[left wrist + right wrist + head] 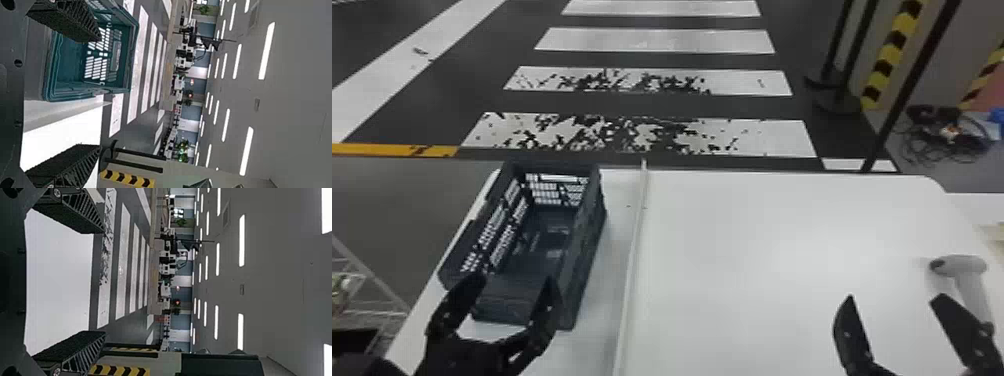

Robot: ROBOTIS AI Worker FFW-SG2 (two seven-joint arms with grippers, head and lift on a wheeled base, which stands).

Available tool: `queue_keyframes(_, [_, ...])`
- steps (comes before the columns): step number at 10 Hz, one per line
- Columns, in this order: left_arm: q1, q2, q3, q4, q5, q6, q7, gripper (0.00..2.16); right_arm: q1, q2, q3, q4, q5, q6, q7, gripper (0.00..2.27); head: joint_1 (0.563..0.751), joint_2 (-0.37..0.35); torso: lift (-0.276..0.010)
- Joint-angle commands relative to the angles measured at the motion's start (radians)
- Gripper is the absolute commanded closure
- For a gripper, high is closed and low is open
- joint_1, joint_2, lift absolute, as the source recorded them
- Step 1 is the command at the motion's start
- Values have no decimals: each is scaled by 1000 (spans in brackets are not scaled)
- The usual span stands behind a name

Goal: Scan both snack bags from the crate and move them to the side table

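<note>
As we look down, the dark crate (589,240) stands on the left part of the tabletop (757,225), its long axis running away from us beside a pale raised strip (632,260). Inside it we see the dark floor and slotted walls. Our left gripper (515,279) is at the crate's near end, fingers spread. Our right gripper (894,297) has its fingers parted too, near the scanner (964,265), which lies at the right with its dark-tipped nose pointing left and its handle towards us.
</note>
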Motion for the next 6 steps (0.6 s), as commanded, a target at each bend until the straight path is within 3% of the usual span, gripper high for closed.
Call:
queue_keyframes(1, [0,0,-1,2,0,0,-3,19,-1,0,0,4,0,-8,0,73,695,25,-95])
queue_keyframes(6, [-6,0,-6,5,0,-3,-12,19,-1,0,2,10,0,-27,0,73,695,20,-95])
